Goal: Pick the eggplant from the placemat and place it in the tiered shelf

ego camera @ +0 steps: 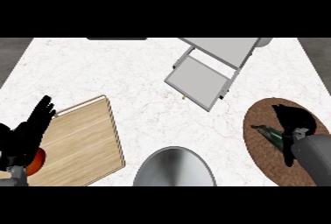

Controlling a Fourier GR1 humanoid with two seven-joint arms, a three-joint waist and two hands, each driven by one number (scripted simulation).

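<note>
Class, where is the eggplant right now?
In the head view, the eggplant lies at the right on the brown placemat, under the right hand, below the tiered shelf.

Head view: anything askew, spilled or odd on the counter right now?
Nothing spilled or damaged. The tiered shelf sits at an angle to the counter's edges, and the eggplant lies on the brown placemat under the right hand.

Clearly a kitchen, to judge by the white marble counter (129,74), the wooden cutting board (84,140) at the left, the round metal bowl (173,168) at the front edge, and the grey tiered shelf (207,72) further back.
</note>
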